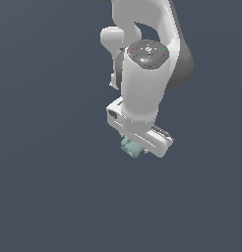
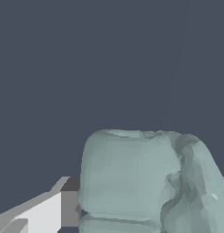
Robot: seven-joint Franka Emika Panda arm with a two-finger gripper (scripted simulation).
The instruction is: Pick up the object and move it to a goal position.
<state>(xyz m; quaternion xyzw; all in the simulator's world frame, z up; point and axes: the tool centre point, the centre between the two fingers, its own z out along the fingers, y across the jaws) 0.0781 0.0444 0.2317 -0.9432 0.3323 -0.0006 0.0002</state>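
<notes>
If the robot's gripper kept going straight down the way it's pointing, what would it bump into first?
Probably the small teal-green object, right under the gripper and filling the wrist view. Whether the fingers already touch it isn't clear.

The white Panda arm (image 1: 145, 83) is seen pointing steeply downward in the exterior view, its wrist flange tilted toward that view's right. The gripper (image 1: 135, 146) is carried at the lowest end. The jaws are closed against the object (image 1: 130, 147); one white finger (image 2: 41, 214) is glimpsed in the wrist view.
</notes>
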